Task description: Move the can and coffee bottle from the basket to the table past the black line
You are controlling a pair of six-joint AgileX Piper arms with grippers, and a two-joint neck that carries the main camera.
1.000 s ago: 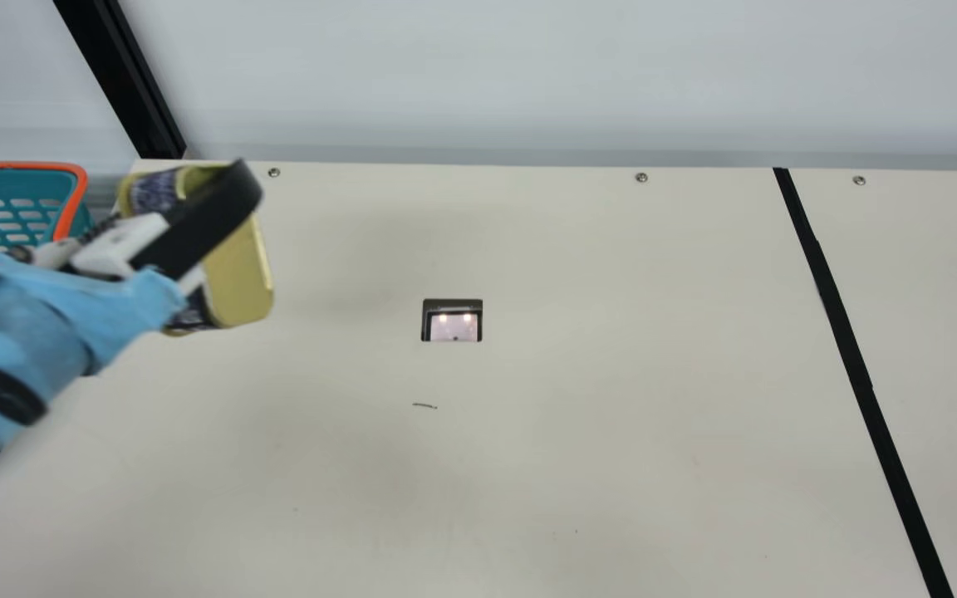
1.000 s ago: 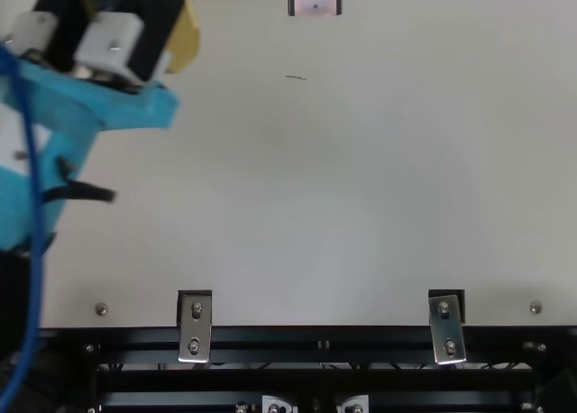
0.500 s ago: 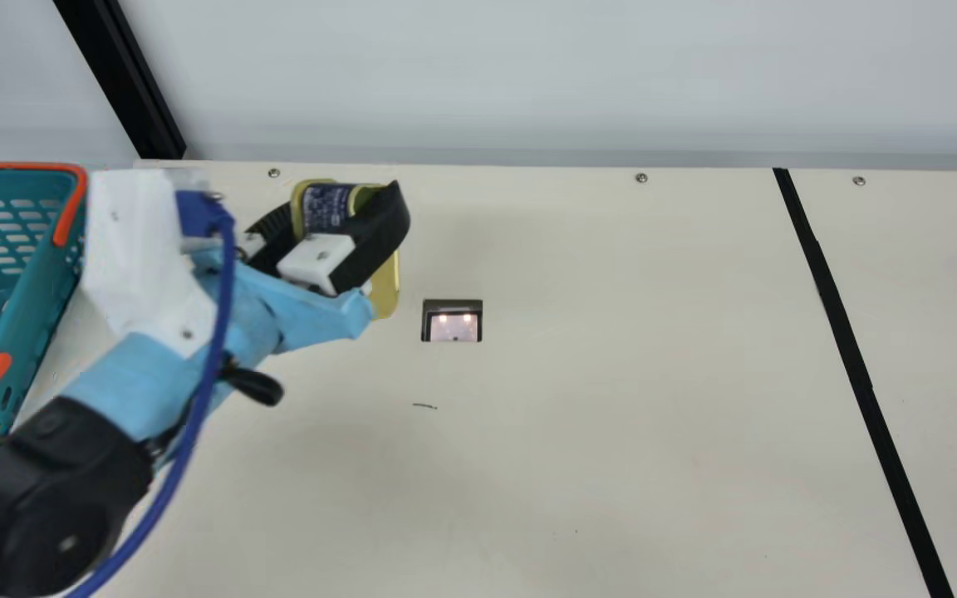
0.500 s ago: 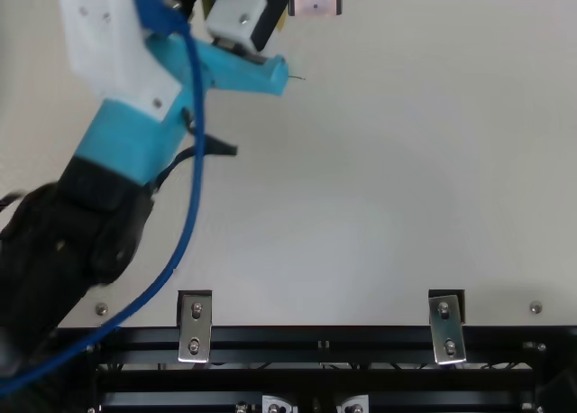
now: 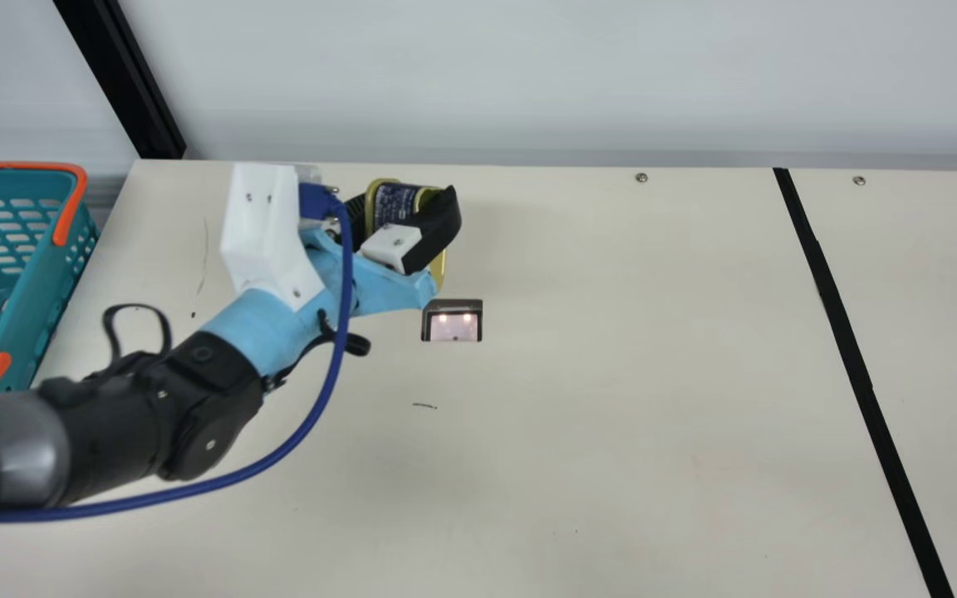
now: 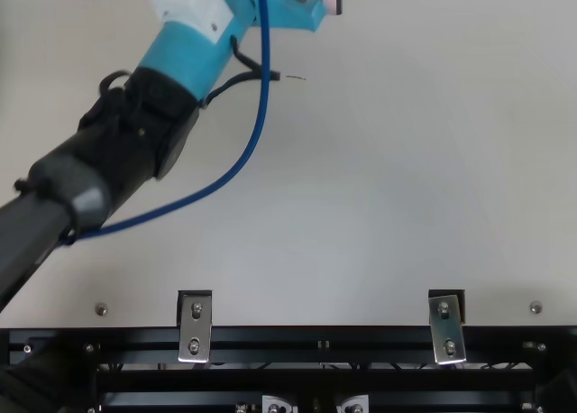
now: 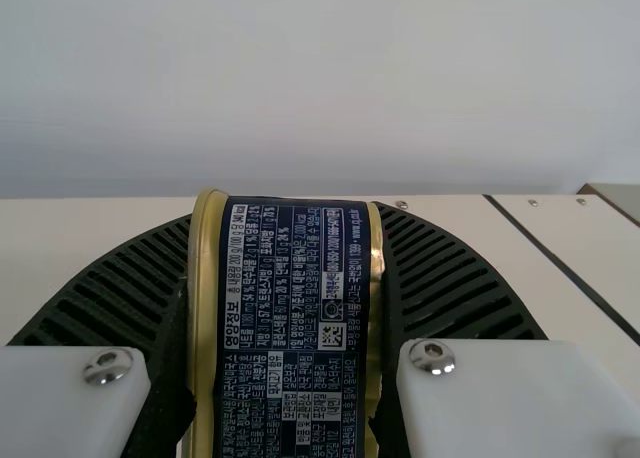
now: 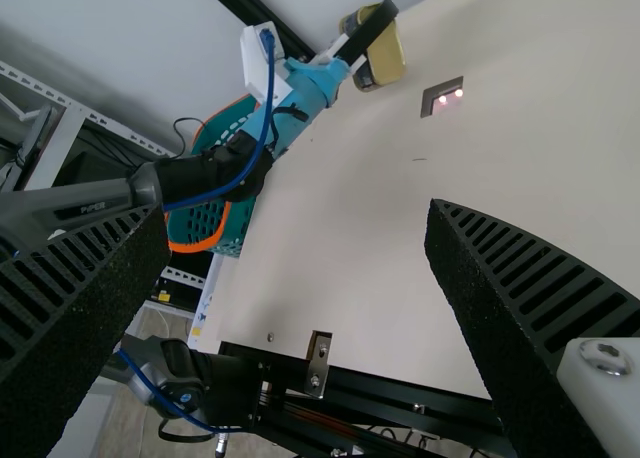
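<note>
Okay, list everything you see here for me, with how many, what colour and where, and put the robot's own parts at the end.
Can: 1, navy and gold, between the left gripper's fingers
Basket: 1, teal and orange, main view's left edge
Table: 1, cream, across the main view
Black line: 1, black, on the table's right side
Cutout: 1, dark-edged, in the table
Screw heads: several, silver, including along the table's far edge
Brackets: 2, silver, table's near edge
Wall: pale grey, behind the table
Left arm: 1, black, grey, light blue and white, over the table
Left gripper: 1, black fingers, around the can
Right gripper: 1, black fingers, open, right wrist view
</note>
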